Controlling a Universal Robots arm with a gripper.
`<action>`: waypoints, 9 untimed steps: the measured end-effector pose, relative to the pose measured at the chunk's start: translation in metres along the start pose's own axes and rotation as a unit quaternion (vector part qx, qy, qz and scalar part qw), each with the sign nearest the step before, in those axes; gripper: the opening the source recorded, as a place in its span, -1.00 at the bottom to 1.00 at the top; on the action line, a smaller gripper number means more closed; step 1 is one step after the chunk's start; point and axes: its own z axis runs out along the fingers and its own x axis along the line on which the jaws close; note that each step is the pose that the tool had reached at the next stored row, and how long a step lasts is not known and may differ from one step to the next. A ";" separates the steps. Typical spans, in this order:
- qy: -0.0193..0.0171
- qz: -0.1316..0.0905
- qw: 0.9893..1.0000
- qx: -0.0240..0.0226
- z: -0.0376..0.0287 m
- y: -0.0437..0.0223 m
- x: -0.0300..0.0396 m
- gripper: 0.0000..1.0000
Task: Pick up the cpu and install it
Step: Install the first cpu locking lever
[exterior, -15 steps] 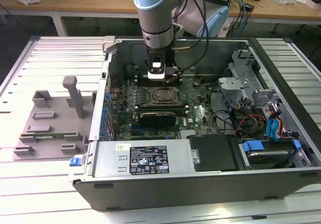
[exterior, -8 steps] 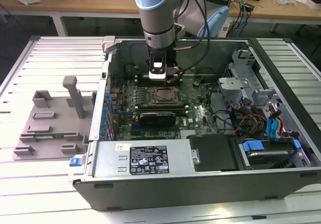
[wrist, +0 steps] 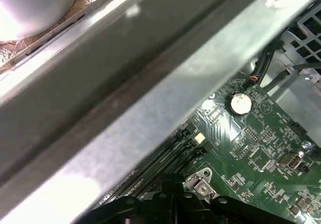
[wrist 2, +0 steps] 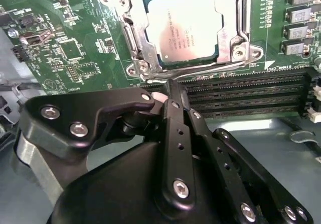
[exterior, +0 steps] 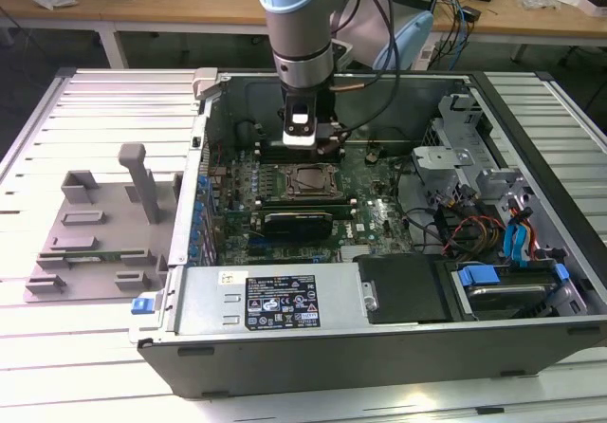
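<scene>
In the second wrist view the hand (wrist 2: 170, 91) hangs nearest the camera, its black fingers (wrist 2: 176, 128) pressed together into 1 narrow tip with nothing between them, so it reads as clenched and empty. That tip sits just over the edge where the memory slots (wrist 2: 251, 96) meet the socket frame (wrist 2: 188, 30), near the thin wire lever along the frame's close side; a pinched tip suits pushing on something thin, though whether it actually touches the lever I cannot tell.

Just beyond, the cpu (wrist 2: 186, 29) lies flat inside the socket frame, silver top up, looking level in its recess. Judged from that, the chip is already seated. The frame's far edge is cut off, and its metal load plate seems folded back, though whether the socket is locked cannot be made out.

In the first wrist view a broad grey chassis rail (wrist: 150, 93) covers most of the motherboard (wrist: 261, 153), leaving a round coin battery (wrist: 239, 103) clear past it.

In the exterior view the open computer case (exterior: 379, 290) rests on the pale slatted counter (exterior: 85, 101), with the arm (exterior: 302, 25) reaching straight down into it behind the socket, so the chip itself is in plain view. The grey fixture plate (exterior: 95, 233) lies towards the counter's edge on the exterior view's left, beside the case.
</scene>
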 end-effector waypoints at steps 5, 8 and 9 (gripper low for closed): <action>-0.001 0.002 1.000 0.001 -0.0189 0.0038 -0.0016 -0.79; -0.002 0.002 1.000 0.002 -0.0189 0.0039 -0.0015 -0.79; -0.007 -0.001 1.000 0.009 -0.0189 0.0039 -0.0015 -0.79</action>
